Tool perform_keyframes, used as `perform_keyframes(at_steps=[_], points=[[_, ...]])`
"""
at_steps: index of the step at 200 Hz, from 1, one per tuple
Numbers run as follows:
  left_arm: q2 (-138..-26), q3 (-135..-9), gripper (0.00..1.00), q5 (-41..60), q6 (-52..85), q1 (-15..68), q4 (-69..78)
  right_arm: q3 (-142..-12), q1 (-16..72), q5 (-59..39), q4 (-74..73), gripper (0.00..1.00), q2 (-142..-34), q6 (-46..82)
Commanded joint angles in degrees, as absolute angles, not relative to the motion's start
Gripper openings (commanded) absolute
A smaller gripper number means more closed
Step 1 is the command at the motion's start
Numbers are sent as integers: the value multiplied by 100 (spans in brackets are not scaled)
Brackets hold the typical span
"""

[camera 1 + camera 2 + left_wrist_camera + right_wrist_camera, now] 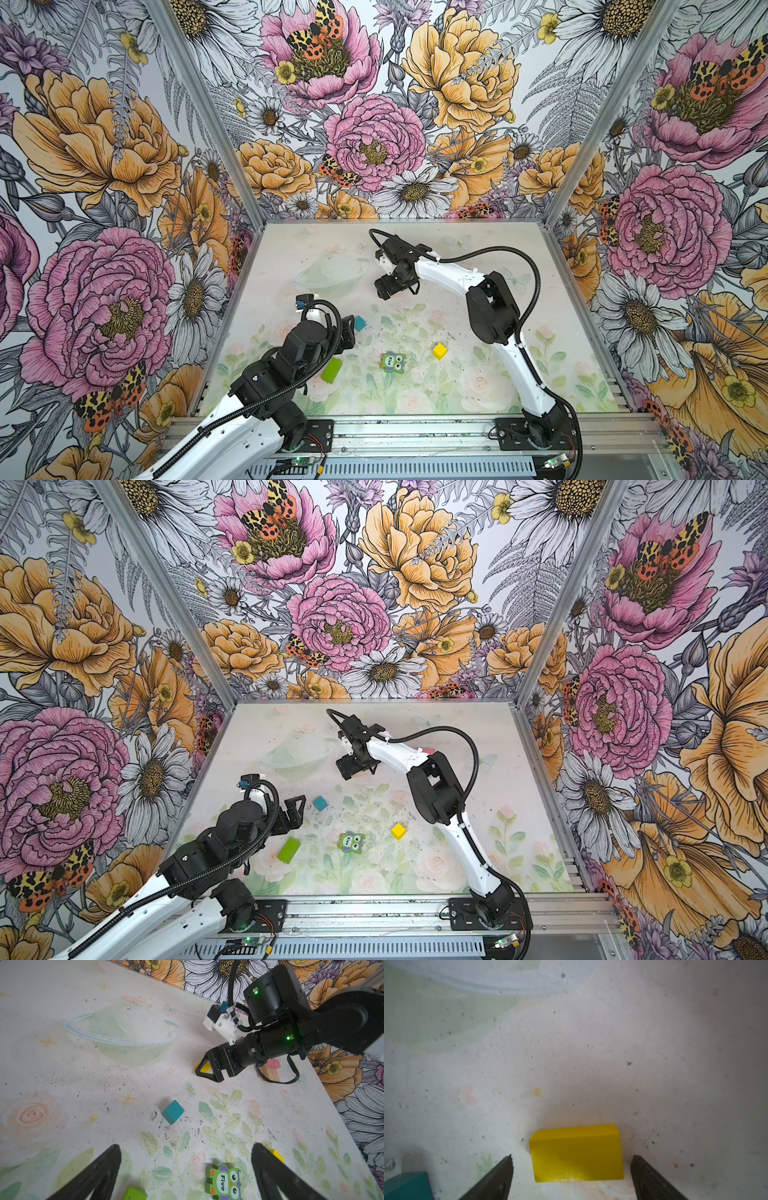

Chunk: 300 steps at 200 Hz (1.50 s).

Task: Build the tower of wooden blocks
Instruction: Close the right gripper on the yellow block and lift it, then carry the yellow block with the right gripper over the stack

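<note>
The right gripper [571,1158] hangs low over the far middle of the mat [457,390]. Its fingers are spread around a yellow block [576,1153] that lies flat on the mat. A gap shows on each side of the block, so neither finger touches it.

The tower [270,1070] stands just right of that gripper, under the right arm. It shows as a pink block [273,1063] on top of a tan bar [270,1075]. The arm hides how many bars lie there. In a top view only a sliver of pink shows past the arm.

The left gripper [296,812] is on the left side of the mat, its fingers spread wide with nothing between them. A teal cube [360,323] sits just right of it, on the mat and not touching the fingers.

Three more pieces lie in a loose row nearer the front, each apart from the others. A lime block [331,370] is on the left, beside the left arm. An owl block [392,362] lies flat in the middle, printed "Five". A yellow cube [439,351] sits to the right of the owl.
</note>
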<state>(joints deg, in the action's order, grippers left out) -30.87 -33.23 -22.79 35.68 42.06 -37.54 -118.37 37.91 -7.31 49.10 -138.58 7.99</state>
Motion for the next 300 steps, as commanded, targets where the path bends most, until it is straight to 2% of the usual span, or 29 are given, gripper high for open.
perform_keyframes(at_steps=[1, 80, 187, 300], points=[[-3076, -3428, 99, -2391, 3586, 4134, -3771, -12047, 3832, -528, 4937, 90, -14051, 688], [-3051, -3402, 99, -2368, 3604, 4102, -3771, -12284, 3885, -457, 5071, 84, -14256, 608], [-2963, -3376, 99, -2347, 3621, 4089, -3779, -12296, 3894, 47, 5084, 58, -14205, 1009], [-3161, -3532, 99, -2296, 3514, 4087, -3710, -11924, 3807, 209, 5089, 58, -13180, 1650]])
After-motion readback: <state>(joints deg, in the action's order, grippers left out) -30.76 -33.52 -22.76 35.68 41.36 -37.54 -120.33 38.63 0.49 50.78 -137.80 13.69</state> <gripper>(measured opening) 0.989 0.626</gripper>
